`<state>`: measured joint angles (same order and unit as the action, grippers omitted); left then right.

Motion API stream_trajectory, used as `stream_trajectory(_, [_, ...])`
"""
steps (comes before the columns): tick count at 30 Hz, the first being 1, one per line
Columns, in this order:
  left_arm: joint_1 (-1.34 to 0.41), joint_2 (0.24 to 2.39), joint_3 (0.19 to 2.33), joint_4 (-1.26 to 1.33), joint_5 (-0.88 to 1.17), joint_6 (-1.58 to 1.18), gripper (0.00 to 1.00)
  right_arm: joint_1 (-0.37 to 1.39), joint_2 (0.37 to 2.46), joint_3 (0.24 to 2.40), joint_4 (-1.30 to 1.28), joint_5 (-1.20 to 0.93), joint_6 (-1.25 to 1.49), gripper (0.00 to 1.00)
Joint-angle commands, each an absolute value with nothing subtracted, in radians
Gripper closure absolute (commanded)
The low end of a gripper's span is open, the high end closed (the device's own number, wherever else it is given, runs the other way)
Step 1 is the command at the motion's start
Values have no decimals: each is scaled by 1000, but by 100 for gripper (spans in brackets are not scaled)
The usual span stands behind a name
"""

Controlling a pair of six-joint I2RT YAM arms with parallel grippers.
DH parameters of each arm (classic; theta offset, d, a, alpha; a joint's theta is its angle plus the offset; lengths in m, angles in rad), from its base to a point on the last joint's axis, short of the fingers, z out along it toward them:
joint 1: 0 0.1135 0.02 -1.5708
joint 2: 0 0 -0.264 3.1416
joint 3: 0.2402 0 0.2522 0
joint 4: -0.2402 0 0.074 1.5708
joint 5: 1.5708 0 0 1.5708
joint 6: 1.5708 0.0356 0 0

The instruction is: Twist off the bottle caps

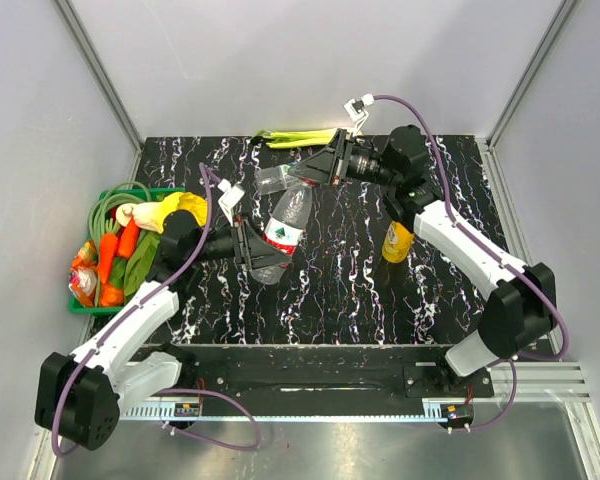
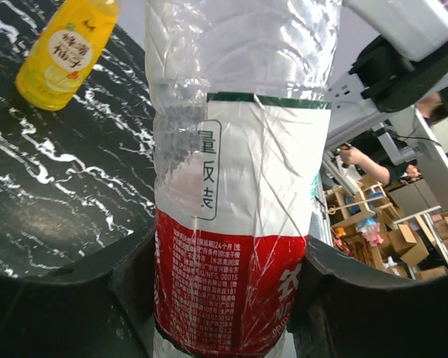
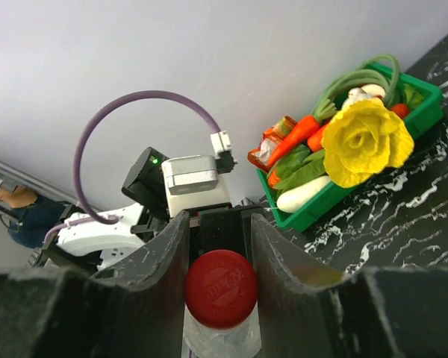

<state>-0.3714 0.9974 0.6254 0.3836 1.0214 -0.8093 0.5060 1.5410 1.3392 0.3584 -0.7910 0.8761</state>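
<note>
**Bottle clamped at both ends, red cap in my right gripper**

My right gripper (image 3: 219, 246) is closed narrow on the red cap (image 3: 220, 289). Its wrist view shows the cap pressed between both fingers, with the clear neck just below. From above, that gripper (image 1: 315, 170) covers most of the cap. My left gripper (image 2: 224, 298) is closed on the lower body of the red-labelled bottle (image 2: 239, 186). The wrist view there shows the crinkled label, white above and red below, squeezed between the two fingers. From overhead, the bottle (image 1: 288, 225) slants across the middle of the black marbled table (image 1: 340, 280), with its base in the left gripper (image 1: 260, 255) and its neck pointing far and right.

A second clear bottle (image 1: 272, 180) lies just left of the right gripper. I cannot tell its label or cap. The yellow juice bottle (image 1: 397, 240) stands right of the held one, beside my right arm. The left wrist view shows it (image 2: 63, 52) far off on the table.

Green stalks (image 1: 300, 137) lie along the far edge. At the left sits a green basket (image 1: 85, 310) holding carrots (image 1: 108, 255), a yellow flower (image 1: 180, 205) and a coil of long green beans (image 1: 115, 205).
</note>
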Motion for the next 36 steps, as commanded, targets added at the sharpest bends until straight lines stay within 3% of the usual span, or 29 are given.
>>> stream_trajectory(1, [-367,991,641,679,1169,-916,77,489,1506,1331,491,-877,864,100])
stream_trajectory(8, [-365,996,660,687,1186,-930,78,483,1493,1322,534,-862,871,100])
stream_trajectory(14, [-367,993,686,520,1164,-818,79,466,1493,1313,580,-831,926,100])
stream_trajectory(20, [-367,986,712,333,1134,-689,80,428,1531,1324,751,-828,1118,32])
stream_trajectory(24, [-367,988,724,281,1120,-655,80,420,1545,1356,769,-828,1150,3])
stream_trajectory(36, [-365,960,758,163,1062,-571,80,420,1488,1411,359,-752,924,0])
